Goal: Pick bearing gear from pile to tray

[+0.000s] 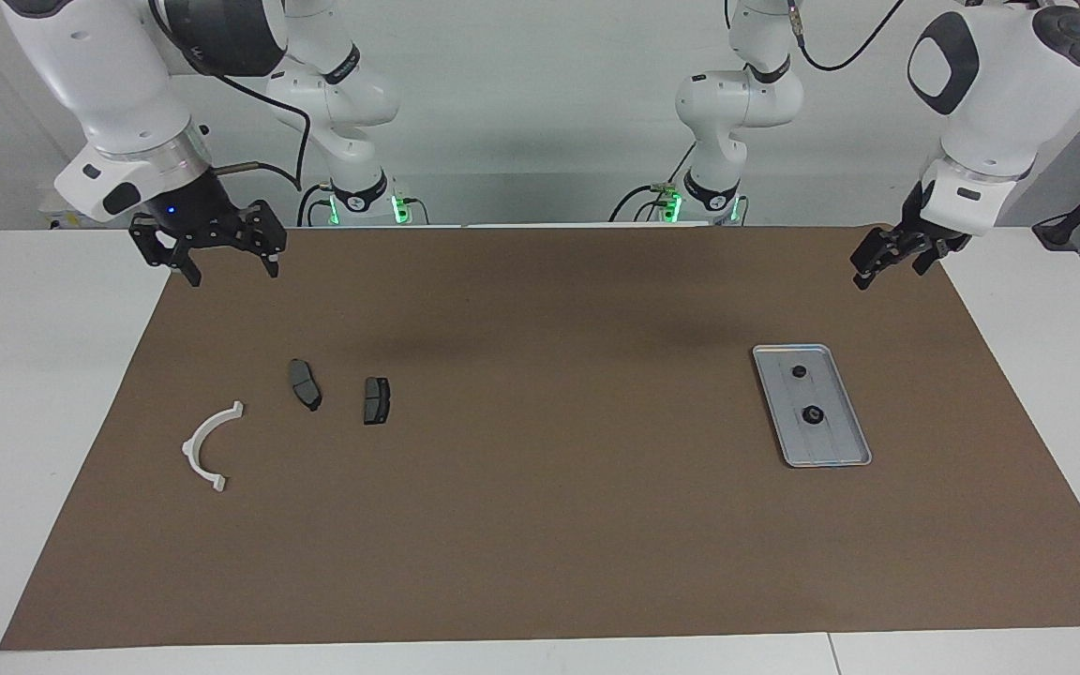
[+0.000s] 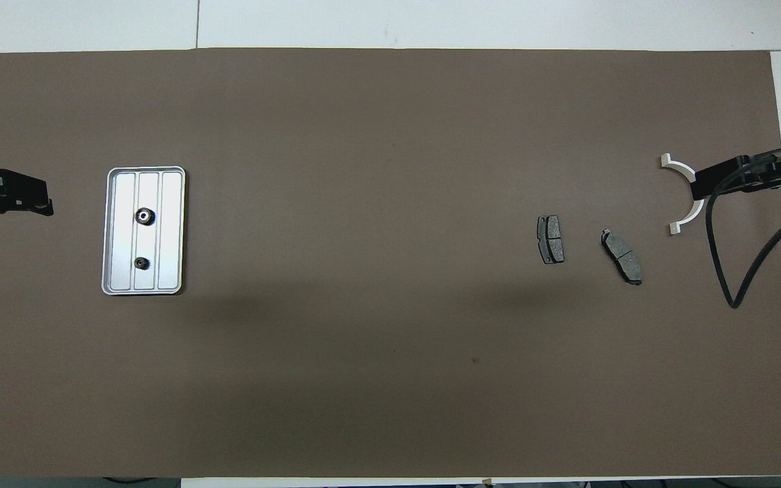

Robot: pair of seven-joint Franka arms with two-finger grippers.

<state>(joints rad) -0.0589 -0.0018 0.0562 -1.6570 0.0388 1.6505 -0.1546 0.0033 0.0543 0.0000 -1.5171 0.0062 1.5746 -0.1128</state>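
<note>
Since small, stiff and round, likely slippery: take bearing gears [image 1: 813, 414] in tray [image 1: 845, 448] by the rim. Left hand [image 1: 892, 259] and right hand [image 1: 226, 255] open, empty.

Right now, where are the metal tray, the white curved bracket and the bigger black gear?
metal tray [image 2: 171, 234], overhead view, bare floor beside the rim.
white curved bracket [image 1: 199, 439], facing view, middle of its arc.
bigger black gear [image 2: 144, 216], overhead view, its centre.
</note>
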